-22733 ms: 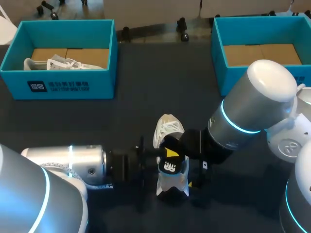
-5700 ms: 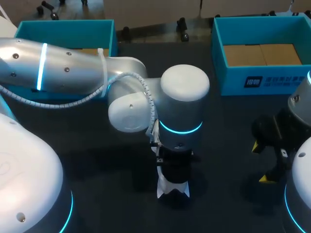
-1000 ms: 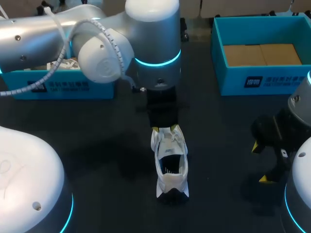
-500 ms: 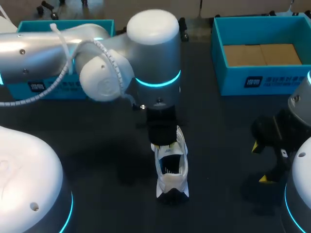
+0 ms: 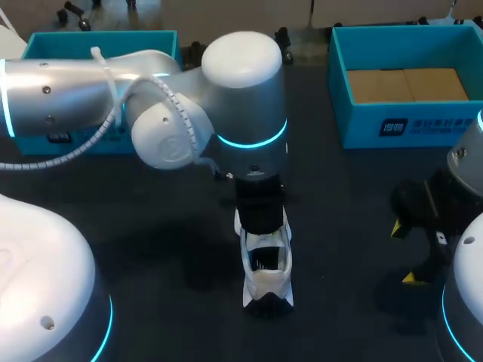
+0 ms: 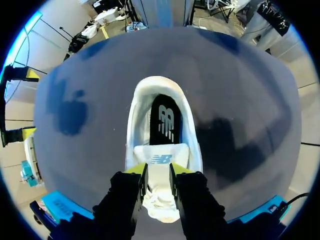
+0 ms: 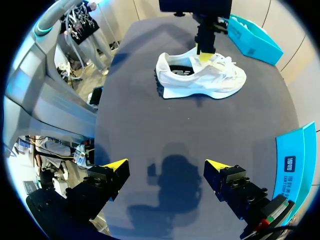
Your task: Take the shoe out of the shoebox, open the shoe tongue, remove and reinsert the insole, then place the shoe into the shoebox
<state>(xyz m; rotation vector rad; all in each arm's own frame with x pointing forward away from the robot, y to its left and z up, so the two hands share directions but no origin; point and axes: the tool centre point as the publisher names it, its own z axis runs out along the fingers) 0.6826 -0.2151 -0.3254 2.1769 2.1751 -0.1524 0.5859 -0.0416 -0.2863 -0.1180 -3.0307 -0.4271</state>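
A white sneaker (image 5: 266, 264) stands upright on the dark surface (image 5: 347, 196), a little toward 6 o'clock from the middle of the head view. Its toe points to 12 o'clock and its heel to 6 o'clock. It is outside both boxes.

The left arm (image 5: 241, 113) comes in from 9 o'clock and hangs straight down over the front of the shoe. Its jaws sit at the lace area with the tongue (image 6: 161, 159) between them. The yellow fingertips (image 6: 134, 170) press in from both sides, so the jaws appear to be clamped on the tongue, though the contact is partly hidden. Ahead of them the shoe's mouth is open and the black insole (image 6: 165, 117) lies flat inside.

The right arm's jaws are spread wide with nothing between them. They hover over bare surface at about 3 o'clock from the sneaker, well apart from it.

One teal shoebox (image 5: 98, 41) sits at 10 o'clock, largely behind the left arm. A second teal shoebox (image 5: 407, 124) sits at 2 o'clock, with only its brown cardboard floor showing inside.
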